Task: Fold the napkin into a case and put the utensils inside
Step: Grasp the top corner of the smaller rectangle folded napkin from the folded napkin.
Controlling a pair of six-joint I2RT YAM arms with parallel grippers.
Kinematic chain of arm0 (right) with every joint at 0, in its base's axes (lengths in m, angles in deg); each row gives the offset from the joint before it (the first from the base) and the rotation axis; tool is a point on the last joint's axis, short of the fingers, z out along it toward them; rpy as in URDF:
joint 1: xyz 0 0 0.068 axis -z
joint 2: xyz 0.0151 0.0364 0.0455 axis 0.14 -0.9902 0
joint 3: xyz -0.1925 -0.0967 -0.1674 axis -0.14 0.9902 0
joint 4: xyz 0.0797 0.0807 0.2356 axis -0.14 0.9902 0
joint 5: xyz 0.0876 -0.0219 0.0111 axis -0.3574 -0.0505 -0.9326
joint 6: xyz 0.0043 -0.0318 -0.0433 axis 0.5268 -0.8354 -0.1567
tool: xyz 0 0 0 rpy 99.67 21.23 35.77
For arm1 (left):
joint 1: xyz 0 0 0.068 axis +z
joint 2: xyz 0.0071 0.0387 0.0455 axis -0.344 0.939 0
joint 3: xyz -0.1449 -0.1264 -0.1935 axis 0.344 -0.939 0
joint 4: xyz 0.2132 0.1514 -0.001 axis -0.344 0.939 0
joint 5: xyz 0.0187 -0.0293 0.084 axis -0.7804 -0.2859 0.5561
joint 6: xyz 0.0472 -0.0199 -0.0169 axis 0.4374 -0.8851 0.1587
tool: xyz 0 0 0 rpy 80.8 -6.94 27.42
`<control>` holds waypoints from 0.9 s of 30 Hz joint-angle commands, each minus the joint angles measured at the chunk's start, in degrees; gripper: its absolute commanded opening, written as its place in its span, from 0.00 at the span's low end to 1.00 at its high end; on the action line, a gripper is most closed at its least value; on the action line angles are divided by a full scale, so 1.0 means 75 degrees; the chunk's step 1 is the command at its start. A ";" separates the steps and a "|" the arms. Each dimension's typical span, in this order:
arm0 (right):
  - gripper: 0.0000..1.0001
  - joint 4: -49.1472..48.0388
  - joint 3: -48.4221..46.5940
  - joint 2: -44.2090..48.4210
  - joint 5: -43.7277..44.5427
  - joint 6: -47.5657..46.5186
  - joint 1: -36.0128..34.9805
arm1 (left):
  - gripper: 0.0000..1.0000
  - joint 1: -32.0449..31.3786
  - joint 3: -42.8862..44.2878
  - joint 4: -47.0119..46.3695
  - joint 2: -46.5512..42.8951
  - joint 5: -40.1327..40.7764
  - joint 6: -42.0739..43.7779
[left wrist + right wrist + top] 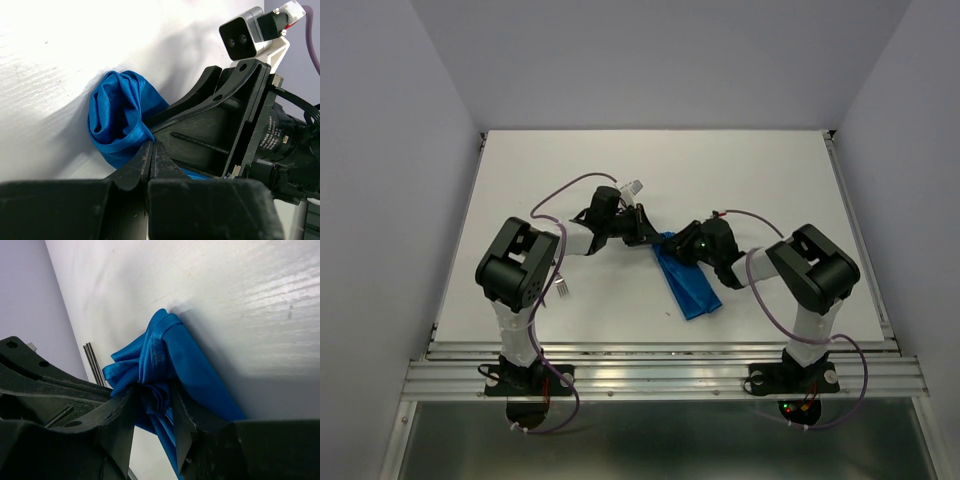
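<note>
The napkin (690,285) is a bright blue cloth folded into a narrow strip on the white table, running from the centre toward the near right. Its far end is bunched and lifted between both grippers. My left gripper (645,236) is shut on a thin edge of that bunch, as the left wrist view shows (151,143), with the crumpled cloth (117,117) just ahead. My right gripper (678,246) is opening around a thick wad of the same end (152,395); the cloth (165,350) bulges above its jaws. The fork is on the table beside my left arm.
The two grippers are nearly touching; the right gripper's black body (235,125) fills the right of the left wrist view. White table (740,170) stretches behind them. A purple cable (570,185) loops over the left arm. The metal rail (660,375) runs along the near edge.
</note>
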 commanded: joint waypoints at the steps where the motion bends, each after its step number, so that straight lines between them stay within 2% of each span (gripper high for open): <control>1: 0.40 -0.0277 0.0255 0.0584 0.0316 -0.0076 -0.0030 | 0.00 -0.0130 0.0081 0.0036 -0.0099 -0.0314 0.0084; 12: 0.33 -0.0030 0.0431 0.1101 0.0493 -0.0310 -0.0030 | 0.00 -0.0106 0.0163 0.0130 -0.0028 -0.0314 0.0108; 16: 0.39 0.0191 0.0420 0.1299 0.0551 -0.0498 -0.0030 | 0.00 -0.0095 0.0175 0.0118 -0.0005 -0.0314 0.0119; 27: 0.40 0.0720 0.0502 0.1793 0.0739 -0.0768 -0.0030 | 0.00 -0.0095 0.0198 0.0118 0.0030 -0.0315 0.0119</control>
